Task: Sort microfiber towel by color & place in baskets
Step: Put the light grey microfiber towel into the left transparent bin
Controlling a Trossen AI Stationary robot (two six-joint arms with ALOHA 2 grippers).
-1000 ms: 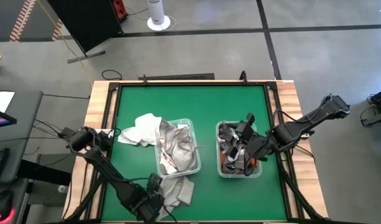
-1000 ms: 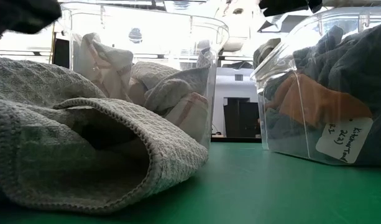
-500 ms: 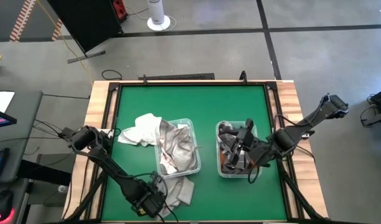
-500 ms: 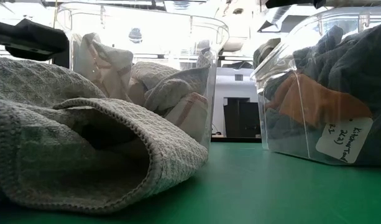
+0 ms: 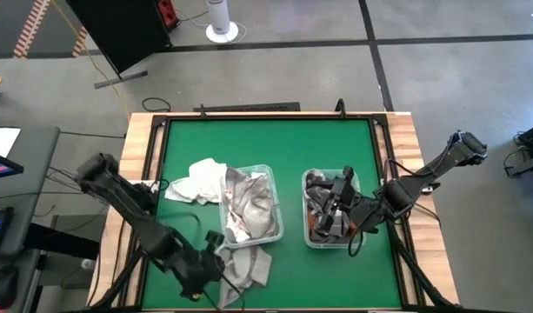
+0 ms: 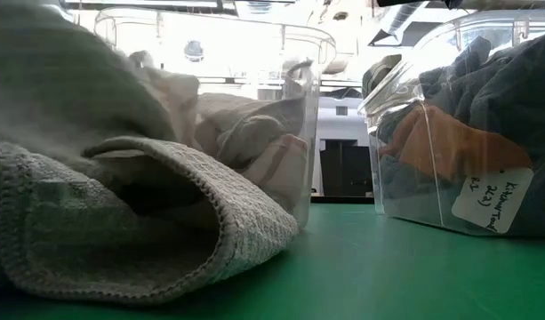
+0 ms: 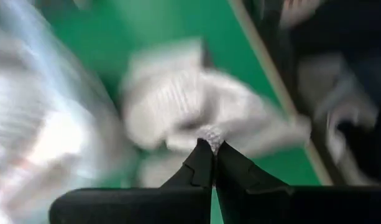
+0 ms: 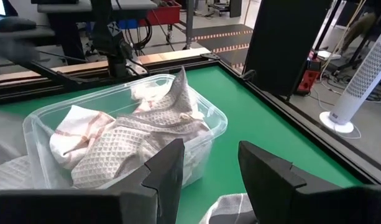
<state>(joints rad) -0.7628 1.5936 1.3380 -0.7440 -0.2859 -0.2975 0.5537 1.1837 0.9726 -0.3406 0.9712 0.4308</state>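
The left gripper [image 5: 216,265] is working at the table's [image 5: 336,143] near left edge, beside the grey towel [image 5: 249,265] lying on the green mat in front of the left basket [image 5: 270,228]. In the left wrist view its fingers [image 7: 199,167] are pressed together and are pinching a fold of that towel [image 7: 210,134]. A white towel [image 5: 195,181] is lying just left of the left basket, partly draped over its rim. The left basket is holding pale, waffle-weave towels. To its right, apart from it, the right basket [image 5: 308,239] is holding dark grey and orange towels. The right gripper [image 5: 337,207] is hovering over the right basket; in the right wrist view its fingers [image 8: 168,168] are standing apart and are holding nothing.
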